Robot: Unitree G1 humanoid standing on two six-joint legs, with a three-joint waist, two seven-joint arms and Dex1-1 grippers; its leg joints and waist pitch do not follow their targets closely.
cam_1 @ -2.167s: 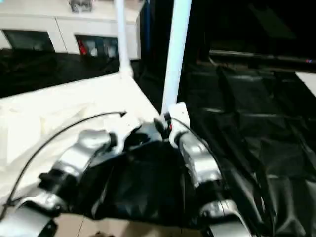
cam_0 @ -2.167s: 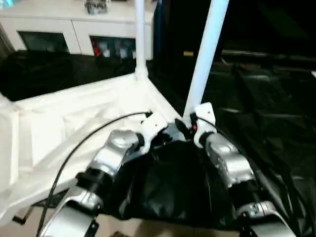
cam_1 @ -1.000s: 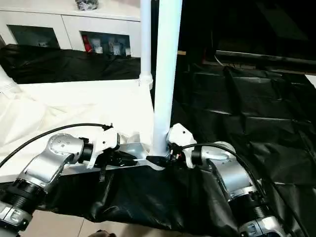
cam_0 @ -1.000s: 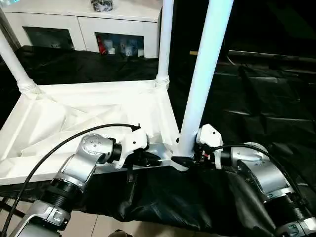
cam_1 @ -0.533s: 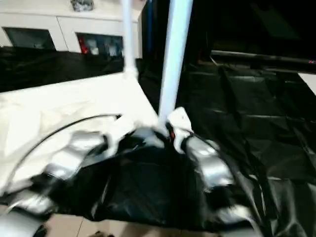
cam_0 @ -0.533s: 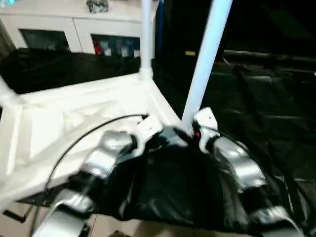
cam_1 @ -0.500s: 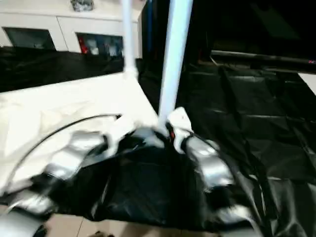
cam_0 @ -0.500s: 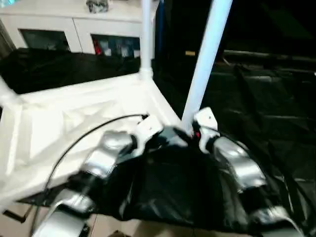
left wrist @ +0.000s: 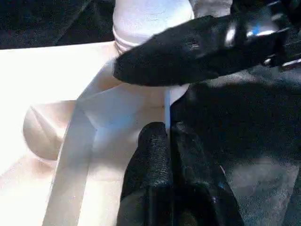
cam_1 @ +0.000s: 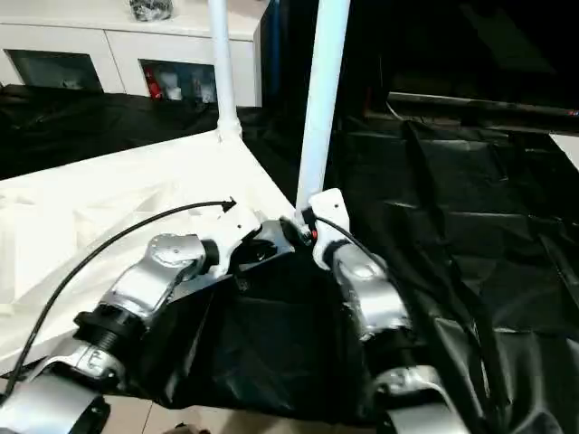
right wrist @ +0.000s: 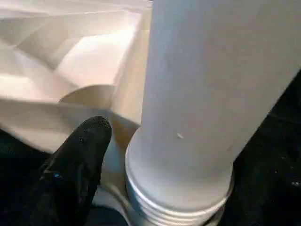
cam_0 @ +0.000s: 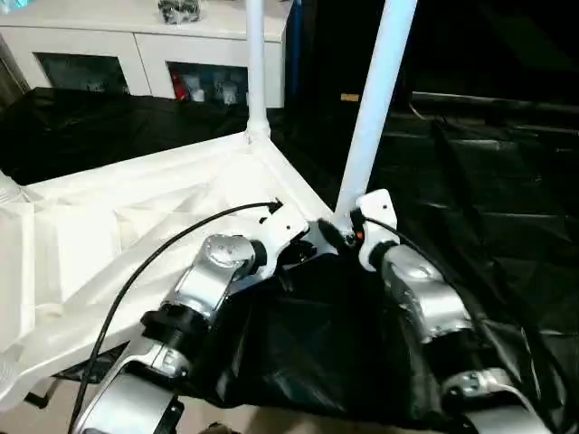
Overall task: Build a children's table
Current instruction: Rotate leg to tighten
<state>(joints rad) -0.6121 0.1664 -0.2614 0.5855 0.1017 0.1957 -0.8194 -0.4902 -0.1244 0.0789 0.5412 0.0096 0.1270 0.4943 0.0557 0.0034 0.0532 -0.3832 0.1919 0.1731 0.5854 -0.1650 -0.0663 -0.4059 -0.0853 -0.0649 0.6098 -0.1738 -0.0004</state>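
Note:
The children's table lies upside down, its white ribbed top [cam_0: 136,226] facing up. One leg [cam_0: 256,72] stands in the far corner socket and a second leg [cam_0: 375,108] stands in the near corner socket. My left gripper [cam_0: 303,242] is at that near corner, shut on the top's thin rim [left wrist: 165,101], which runs in between its fingers [left wrist: 153,155]. My right gripper [cam_0: 335,231] is at the base of the near leg [right wrist: 211,94]. One of its fingers [right wrist: 75,165] stands a little off the leg's ringed collar; the other is hidden behind the leg.
Black sheeting [cam_0: 479,190] covers the surface to the right and in front of the top. A white cabinet [cam_0: 136,50] stands at the back. A black cable [cam_0: 163,249] arcs over my left forearm. Another leg's base [cam_0: 7,188] shows at the far left edge.
The head views have hardly shifted. Both grippers stay at the near corner beside the leg, and the left keeps its hold on the rim.

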